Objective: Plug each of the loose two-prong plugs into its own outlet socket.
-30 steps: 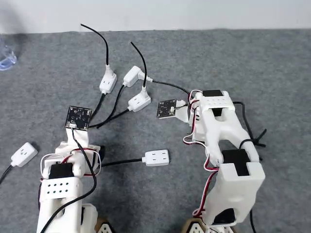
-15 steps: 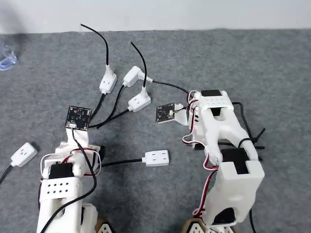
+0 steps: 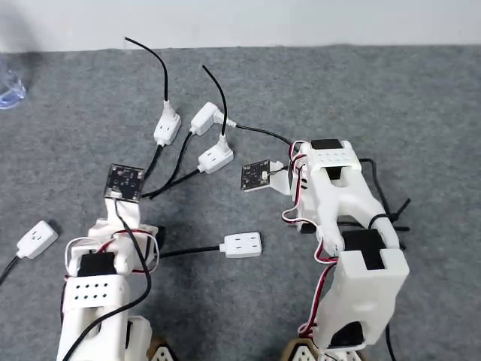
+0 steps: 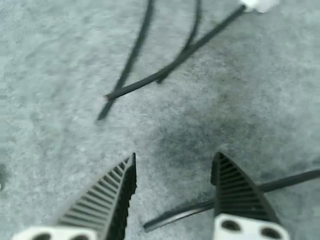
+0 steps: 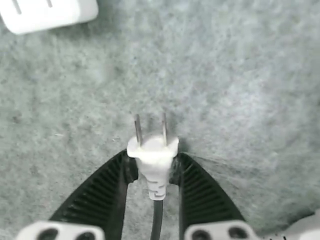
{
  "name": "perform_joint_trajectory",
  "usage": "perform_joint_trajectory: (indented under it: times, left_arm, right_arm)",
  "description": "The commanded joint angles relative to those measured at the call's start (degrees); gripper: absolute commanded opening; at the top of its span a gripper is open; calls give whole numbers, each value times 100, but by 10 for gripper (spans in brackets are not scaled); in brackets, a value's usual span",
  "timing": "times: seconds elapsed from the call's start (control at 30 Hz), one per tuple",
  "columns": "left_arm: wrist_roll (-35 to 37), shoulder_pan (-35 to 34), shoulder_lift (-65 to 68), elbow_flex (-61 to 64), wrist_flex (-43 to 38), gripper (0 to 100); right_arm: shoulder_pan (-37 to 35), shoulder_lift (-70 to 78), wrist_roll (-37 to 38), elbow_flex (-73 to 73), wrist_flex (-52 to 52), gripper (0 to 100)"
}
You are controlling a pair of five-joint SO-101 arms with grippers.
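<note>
My right gripper [image 5: 153,156] is shut on a white two-prong plug [image 5: 152,147], its prongs pointing away from the wrist just above the grey carpet. A white outlet socket [image 5: 47,12] lies a short way beyond the prongs, off to one side. My left gripper [image 4: 175,157] is open over bare carpet, with black cables [image 4: 165,65] lying past its fingertips. From above, a white outlet socket [image 3: 242,244] lies between the two arms and another outlet socket [image 3: 36,238] sits at the left edge. Three white cable ends [image 3: 203,118] cluster at the back centre.
The right arm [image 3: 353,226] stretches up the right side, the left arm [image 3: 98,278] stands at the bottom left. Black cables [image 3: 173,169] run from the white cluster toward the left arm. A clear plastic object [image 3: 9,86] sits at the far left edge.
The right arm's wrist has shifted slightly toward the front. The left arm's wrist has nudged a little to the right. The outlets and cables have not moved.
</note>
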Motion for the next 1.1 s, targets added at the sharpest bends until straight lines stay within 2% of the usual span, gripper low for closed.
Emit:
perform_joint_trajectory:
  times: [0.0, 0.17, 0.27, 0.37, 0.53, 0.67, 0.83, 0.97, 1.0, 1.07]
  left_arm:
    - [-18, 431, -105, -57, 70, 229]
    - [62, 897, -114, -312, 273, 229]
    - [448, 985, -114, -910, 677, 231]
    - [756, 1503, -114, -1420, 1081, 232]
    - [2119, 2760, -114, -1947, 1160, 231]
    - [3244, 3059, -114, -2070, 686, 231]
    - [4220, 3279, -88, -1666, 255, 231]
    - [6171, 3464, -105, -822, -853, 232]
    - [6462, 3455, -114, -690, -1125, 232]
    - [6576, 3622, -88, -444, -1626, 232]
  right_arm:
    - [-40, 22, 9, 123, 163, 9]
    - [-4, -611, -721, -158, 629, 8]
    - [-110, -1226, -774, -185, 1288, 8]
    - [-198, -1736, -1292, -185, 1552, 8]
    - [-233, -2475, -1987, -185, 1789, 8]
    - [-259, -2862, -2356, -176, 2097, 8]
    - [-312, -3002, -2980, -70, 2035, 8]
    - [-479, -3046, -3692, 193, 1596, 8]
    - [-479, -3046, -3833, 264, 1499, 8]
    - [-470, -3046, -4009, 387, 1270, 8]
